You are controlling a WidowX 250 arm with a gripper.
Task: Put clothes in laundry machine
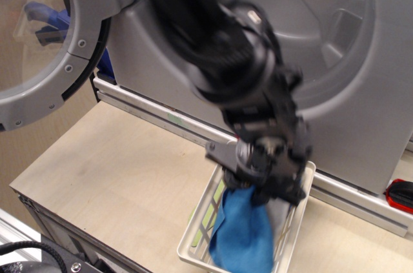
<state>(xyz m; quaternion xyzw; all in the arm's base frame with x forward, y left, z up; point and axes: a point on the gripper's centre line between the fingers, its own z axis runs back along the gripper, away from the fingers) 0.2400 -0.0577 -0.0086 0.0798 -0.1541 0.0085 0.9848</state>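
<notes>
The clothes show as a bright blue cloth that hangs bunched from under my gripper and reaches down into the white lattice basket. The gripper points down over the basket and looks shut on the top of the blue cloth; its fingertips are hidden by its own body and by motion blur. A pale grey-white cloth also shows beside the blue one. The laundry machine is grey and stands right behind the basket, its big round drum opening above and behind the arm. Its round door is swung open at the left.
The basket stands on a light wooden tabletop in front of the machine's pale sill. A red-and-black hard object lies at the right edge. The table's front-left edge drops off to dark cabling.
</notes>
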